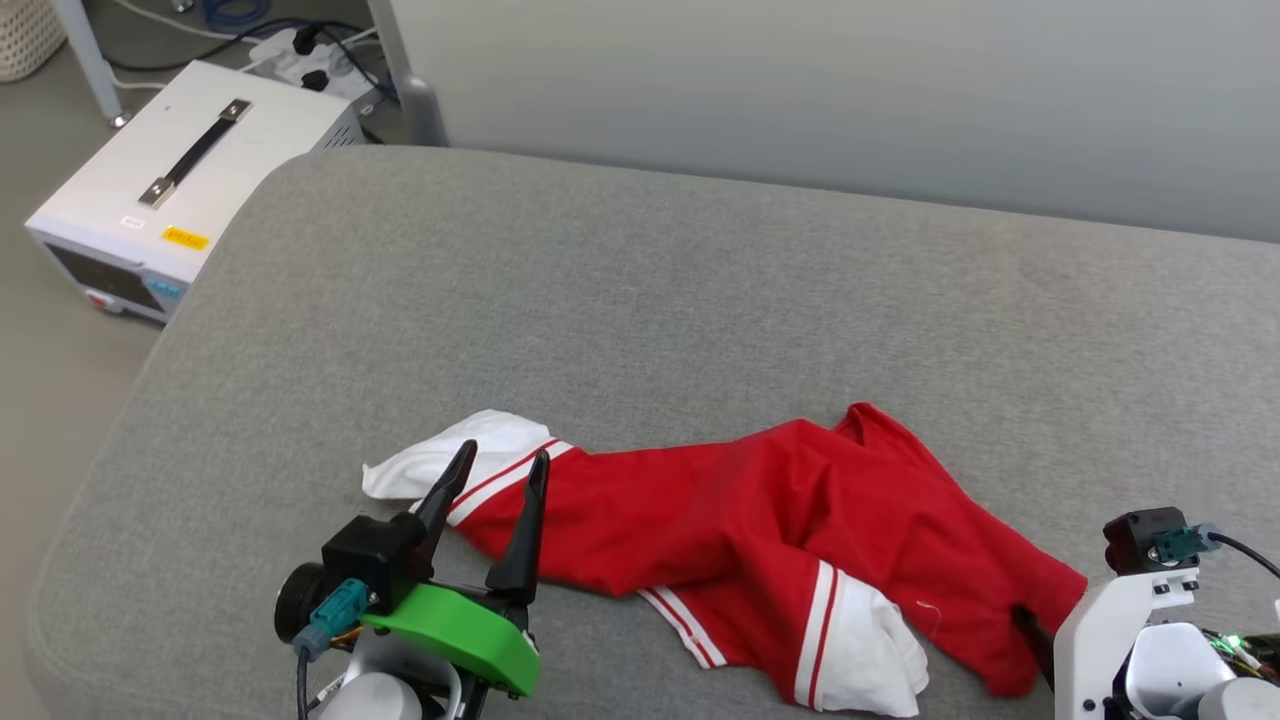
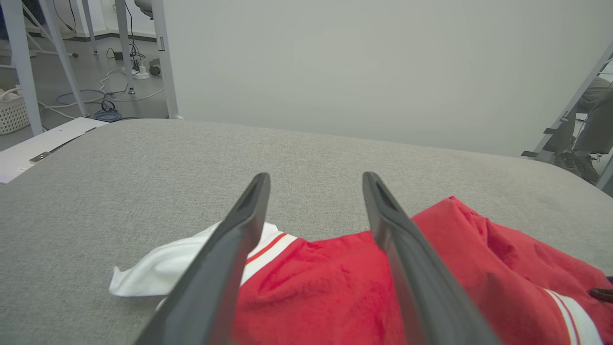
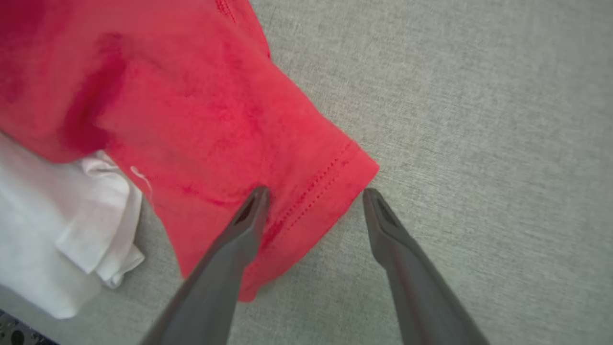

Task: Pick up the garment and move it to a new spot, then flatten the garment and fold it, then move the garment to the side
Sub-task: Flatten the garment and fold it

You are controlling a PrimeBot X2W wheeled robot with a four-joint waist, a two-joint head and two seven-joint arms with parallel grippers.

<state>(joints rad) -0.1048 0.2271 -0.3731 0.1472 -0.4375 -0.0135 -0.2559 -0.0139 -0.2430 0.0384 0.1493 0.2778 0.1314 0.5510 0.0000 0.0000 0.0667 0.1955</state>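
Note:
The garment (image 1: pixel 750 530) lies crumpled on the grey cushioned surface (image 1: pixel 640 300), red with white sleeves and red-white striped trim; its front print is hidden. My left gripper (image 1: pixel 503 455) is open above the garment's left white sleeve (image 1: pixel 470 450). In the left wrist view its fingers (image 2: pixel 239 230) spread over the sleeve and the red cloth (image 2: pixel 325 287), holding nothing. My right gripper (image 3: pixel 314 192) is open at the garment's right hem corner (image 3: pixel 335 163), one finger over red cloth, the other over grey cushion. In the head view one dark right fingertip (image 1: pixel 1028 625) pokes out by that corner.
A white equipment box with a black handle (image 1: pixel 170 170) stands on the floor off the cushion's left edge, with cables and a power strip (image 1: pixel 300 50) behind it. A pale panel (image 1: pixel 800 90) runs along the back. A person's leg (image 2: pixel 591 120) shows far right.

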